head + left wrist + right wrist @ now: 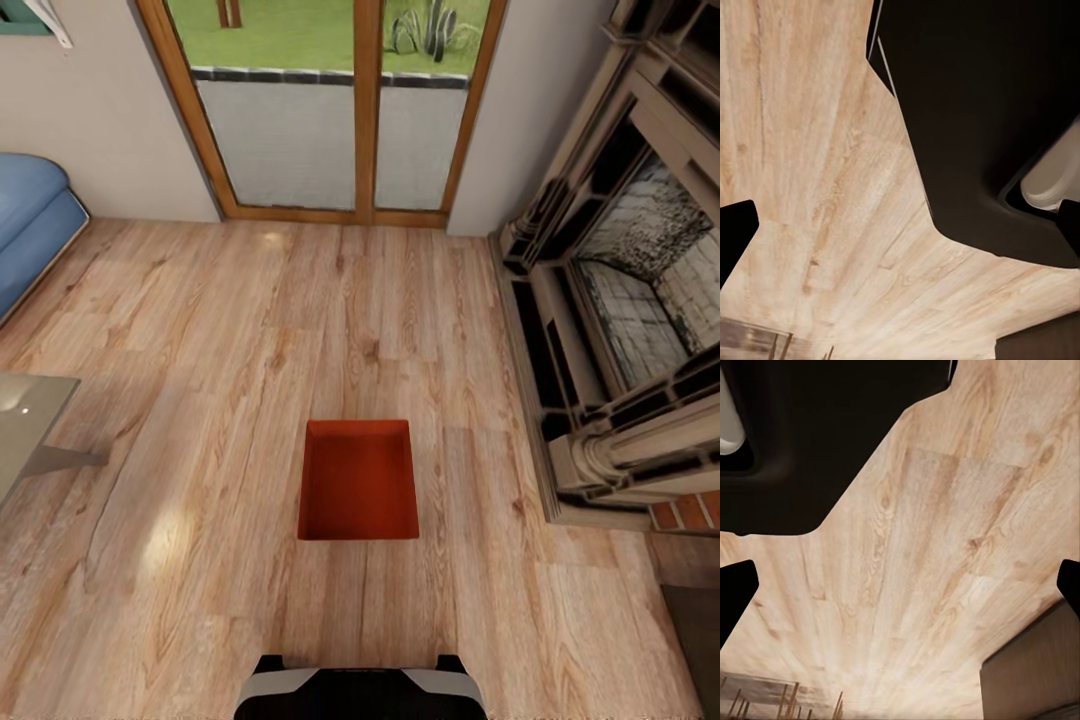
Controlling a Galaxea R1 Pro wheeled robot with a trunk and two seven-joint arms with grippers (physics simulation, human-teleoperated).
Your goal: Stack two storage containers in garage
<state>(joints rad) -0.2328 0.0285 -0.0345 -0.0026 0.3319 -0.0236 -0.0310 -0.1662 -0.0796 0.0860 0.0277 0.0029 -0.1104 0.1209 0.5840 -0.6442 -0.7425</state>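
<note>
Only 1 storage container (358, 482) is seen, resting open-side up on the wood plank floor (200, 400) of the living room, just ahead of the robot's base (360, 690) and well apart from the fireplace (620, 300). A careless approach could nudge the bin toward the fireplace, or a lopsided grasp could tip it. In both wrist views only dark fingertip edges appear over bare planks; both grippers seem spread wide and nothing is held.

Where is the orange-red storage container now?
In the head view, the storage container sits on the wood plank floor straight ahead of the robot, left of the stone fireplace.
</note>
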